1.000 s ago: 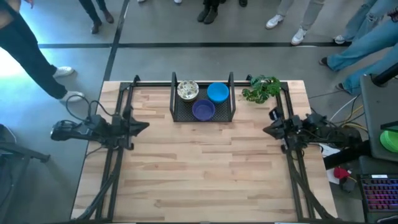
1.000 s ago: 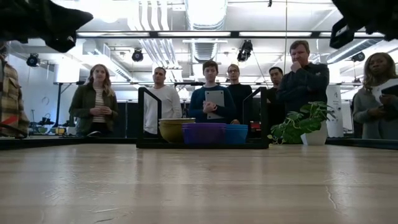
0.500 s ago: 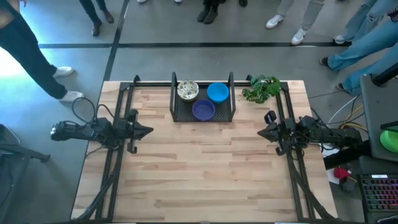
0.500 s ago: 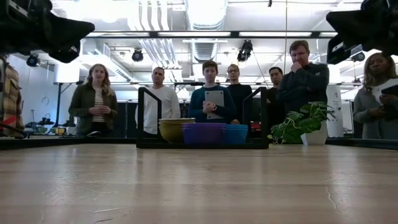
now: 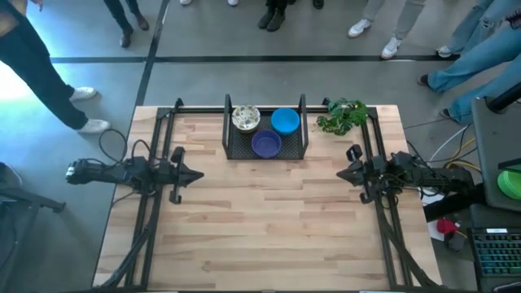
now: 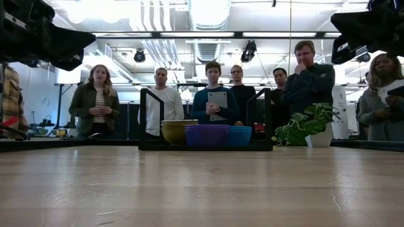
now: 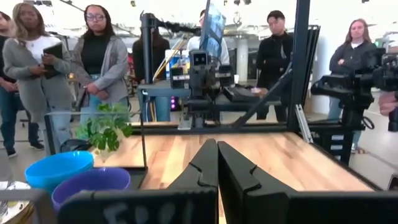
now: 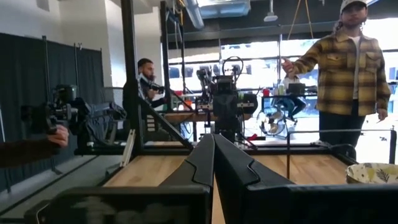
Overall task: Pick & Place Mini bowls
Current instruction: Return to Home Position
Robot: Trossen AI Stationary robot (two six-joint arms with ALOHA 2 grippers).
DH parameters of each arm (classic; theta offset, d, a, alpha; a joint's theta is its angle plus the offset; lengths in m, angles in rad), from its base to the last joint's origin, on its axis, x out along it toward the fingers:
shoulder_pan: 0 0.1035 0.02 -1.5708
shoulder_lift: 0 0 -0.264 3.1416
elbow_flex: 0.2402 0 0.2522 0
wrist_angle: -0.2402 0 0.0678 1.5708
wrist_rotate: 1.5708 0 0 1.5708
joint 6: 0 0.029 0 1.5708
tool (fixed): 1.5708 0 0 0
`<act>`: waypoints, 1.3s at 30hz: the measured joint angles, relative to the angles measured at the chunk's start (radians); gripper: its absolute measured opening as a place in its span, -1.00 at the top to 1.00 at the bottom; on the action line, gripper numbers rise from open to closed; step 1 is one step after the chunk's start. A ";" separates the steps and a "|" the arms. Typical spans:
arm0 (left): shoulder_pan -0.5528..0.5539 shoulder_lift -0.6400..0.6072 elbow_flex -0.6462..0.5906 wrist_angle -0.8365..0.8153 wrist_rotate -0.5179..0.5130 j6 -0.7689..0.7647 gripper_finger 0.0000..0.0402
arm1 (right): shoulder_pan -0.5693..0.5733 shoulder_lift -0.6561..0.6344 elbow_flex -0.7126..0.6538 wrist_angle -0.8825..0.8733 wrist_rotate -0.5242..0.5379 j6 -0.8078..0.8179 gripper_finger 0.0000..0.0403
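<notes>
In the black mesh tray (image 5: 238, 149) I count three bowl tops: one cream speckled bowl (image 5: 246, 119), one blue bowl (image 5: 285, 120) and one purple bowl (image 5: 266, 144). I cannot tell how many sit beneath each. My left gripper (image 5: 199, 174) and right gripper (image 5: 340, 173) hang well apart from the tray, one on either side, both pinched closed on nothing. Since a second ago the bowls have stayed put in the tray, while both grippers have shifted slightly.

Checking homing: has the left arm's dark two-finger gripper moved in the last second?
Yes. In the high view the left gripper slid inward, sideways nearer the black mesh tray, and slightly toward the near edge.
</notes>
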 joint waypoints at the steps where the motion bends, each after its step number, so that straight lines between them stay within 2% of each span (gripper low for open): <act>1: 0.000 0.000 0.000 -0.010 0.000 0.001 1.00 | 0.000 0.000 0.000 0.000 0.000 0.000 0.96; 7: 0.001 0.000 0.000 -0.085 -0.001 -0.001 1.00 | 0.000 0.000 0.000 -0.067 0.000 -0.008 0.96; 21: 0.001 0.005 -0.001 -0.100 -0.001 0.007 1.00 | 0.000 0.000 0.000 -0.200 0.001 -0.025 0.96; 39: 0.000 0.005 -0.002 -0.081 -0.005 0.000 1.00 | 0.000 0.002 0.000 -0.199 0.002 -0.019 0.96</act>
